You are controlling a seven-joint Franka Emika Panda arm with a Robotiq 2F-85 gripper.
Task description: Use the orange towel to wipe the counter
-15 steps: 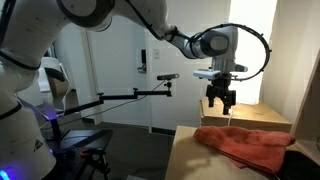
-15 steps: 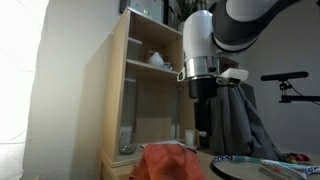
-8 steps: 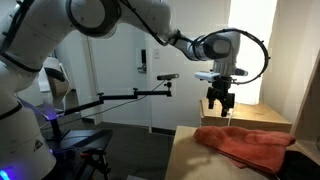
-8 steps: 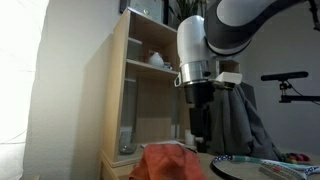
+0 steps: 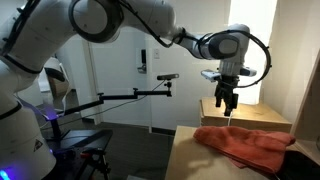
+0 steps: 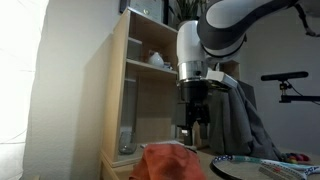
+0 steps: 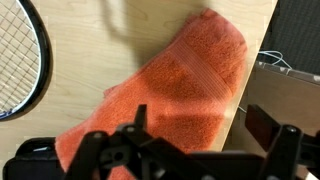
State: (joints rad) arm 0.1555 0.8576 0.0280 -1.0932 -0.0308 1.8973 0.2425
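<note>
The hand (image 5: 229, 104) hangs in the air right of centre in an exterior view. It points down, its fingers are spread apart and it holds nothing. Below it, and clear of it, the towel (image 5: 245, 146) lies rumpled on the table (image 5: 186, 152) in the lower right of the frame. A pale wooden box (image 5: 262, 113) stands behind the towel.

In an exterior view the towel (image 6: 168, 162) shows as a bunched heap at bottom centre. The hand is above it, in front of a tall wooden shelf (image 6: 140, 85).

In the wrist view the towel runs diagonally from the lower left to the upper right of the frame across the light wood. Its upper end reaches close to the table's right edge. A racket (image 7: 15, 70) lies on the table at the left edge of the frame, apart from the towel.
</note>
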